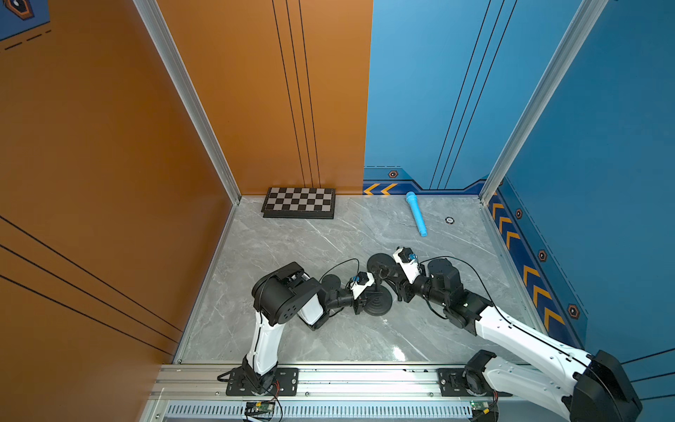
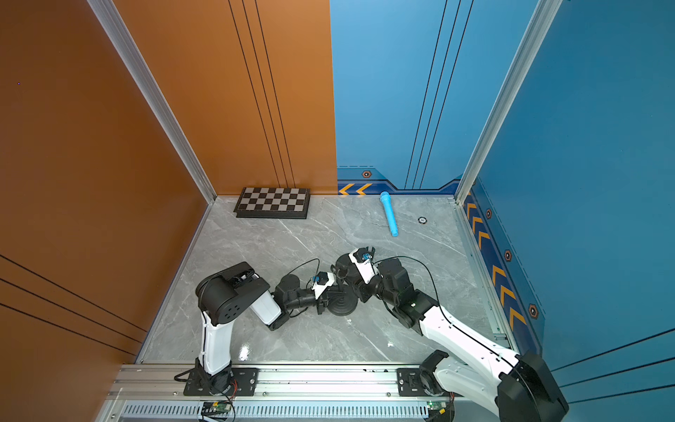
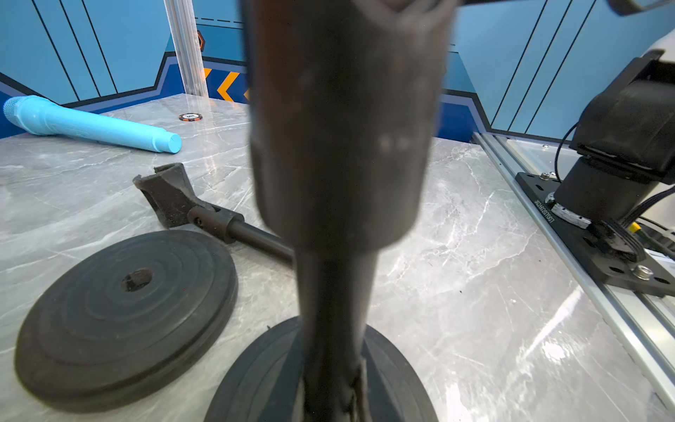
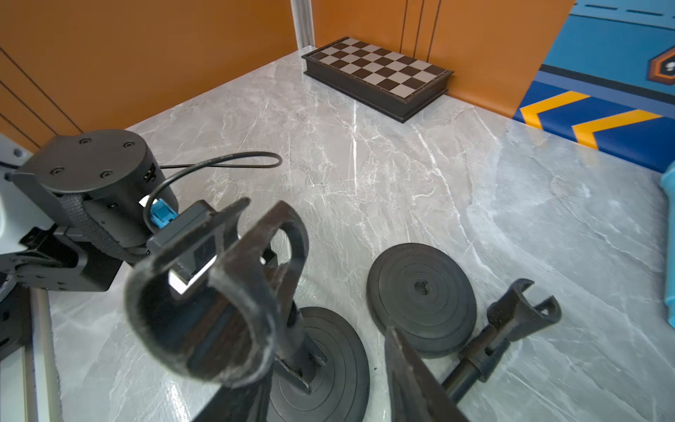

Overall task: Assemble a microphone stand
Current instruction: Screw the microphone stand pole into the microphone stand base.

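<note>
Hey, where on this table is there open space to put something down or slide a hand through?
Bare marble lies between the chessboard and the microphone, and in the strip along the front rail. Mid-table is crowded: the base with the pole, the loose base, the loose clip rod, the left arm and the right arm bunch together there.

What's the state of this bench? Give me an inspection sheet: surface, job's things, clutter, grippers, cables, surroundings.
Surface: grey marble tabletop, glare near the front.
Job's things: upright pole seated in first base; second base, hole empty, second pole lying beside it; blue microphone lying near the back wall.
Clutter: chessboard against the back wall; chip near the microphone.
Grippers: left gripper shut on the upright pole; right gripper open beside its clip.
Cables: wrist cable loops over each arm; nothing seen snagged.
Surroundings: orange wall, blue wall, aluminium rail in front.
</note>
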Available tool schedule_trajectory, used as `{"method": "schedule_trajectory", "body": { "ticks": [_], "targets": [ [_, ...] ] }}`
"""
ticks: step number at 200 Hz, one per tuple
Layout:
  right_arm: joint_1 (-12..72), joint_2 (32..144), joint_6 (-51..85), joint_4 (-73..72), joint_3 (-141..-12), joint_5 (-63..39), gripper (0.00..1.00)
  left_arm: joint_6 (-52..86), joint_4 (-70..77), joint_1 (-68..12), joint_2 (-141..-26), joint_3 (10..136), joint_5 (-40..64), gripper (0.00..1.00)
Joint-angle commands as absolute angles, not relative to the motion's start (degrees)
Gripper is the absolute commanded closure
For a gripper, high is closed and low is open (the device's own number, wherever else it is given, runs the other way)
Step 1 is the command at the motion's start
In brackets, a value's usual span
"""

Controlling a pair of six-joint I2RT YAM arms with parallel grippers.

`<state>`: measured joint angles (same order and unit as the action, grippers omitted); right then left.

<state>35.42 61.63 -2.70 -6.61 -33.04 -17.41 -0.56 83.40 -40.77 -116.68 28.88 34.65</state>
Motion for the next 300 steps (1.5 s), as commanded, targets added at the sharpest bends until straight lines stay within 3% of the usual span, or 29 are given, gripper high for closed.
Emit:
{"method": "schedule_trajectory", "body": {
  "ticks": [1, 63, 108, 124, 134, 158, 173, 198, 220, 238, 245, 272, 300],
  "targets": [
    [34.53, 68.1, -11.14, -1.77, -37.18, -33.71, 0.5, -3.08, 80.87, -40.38, -118.81, 27.62, 37.34, 1.0],
    [34.54, 73.8, -12.25, -5.87, -41.31, -35.11, 0.52, -4.4, 80.85, -40.34, -119.6, 27.3, 38.58, 1.0],
    [34.84, 73.25, -12.86, -5.57, -40.89, -30.57, 0.77, -4.08, 80.87, -40.34, -119.81, 27.33, 38.25, 1.0],
    [35.47, 72.5, -8.46, -10.79, -37.23, -23.74, 0.92, -4.07, 80.86, -40.33, -119.46, 27.15, 37.45, 1.0],
    [36.59, 72.02, -4.18, -15.54, -34.35, -18.68, 1.0, -3.76, 80.86, -40.34, -119.19, 27.0, 36.53, 0.91],
    [45.21, 71.55, 5.51, -22.53, -29.01, 2.4, 1.0, -1.89, 80.82, -40.34, -118.63, 27.18, 34.61, 0.79],
    [53.1, 72.83, 15.79, -21.99, -28.56, 24.81, 1.0, -0.41, 80.88, -40.56, -118.24, 27.38, 32.5, 0.76],
    [61.77, 75.64, 21.92, -25.15, -28.41, 35.76, 1.0, -0.11, 80.9, -40.68, -118.51, 27.52, 31.15, 0.76],
    [63.27, 76.87, 22.85, -25.32, -29.26, 34.0, 1.0, -0.25, 80.87, -40.69, -118.74, 27.52, 31.2, 0.8],
    [63.37, 76.97, 19.86, -21.82, -31.7, 29.89, 1.0, -1.23, 80.86, -40.56, -118.99, 27.48, 31.52, 0.95],
    [63.3, 76.71, 17.59, -20.87, -32.48, 27.73, 0.94, -1.56, 80.88, -40.54, -119.1, 27.5, 31.7, 1.0],
    [59.54, 73.39, 7.69, -17.63, -34.07, 8.78, 0.64, -2.51, 80.86, -40.17, -119.57, 27.38, 33.73, 1.0],
    [51.72, 71.28, -1.44, -10.26, -36.78, -15.88, 0.53, -4.32, 80.82, -40.08, -119.97, 26.9, 35.74, 1.0]
  ]
}}
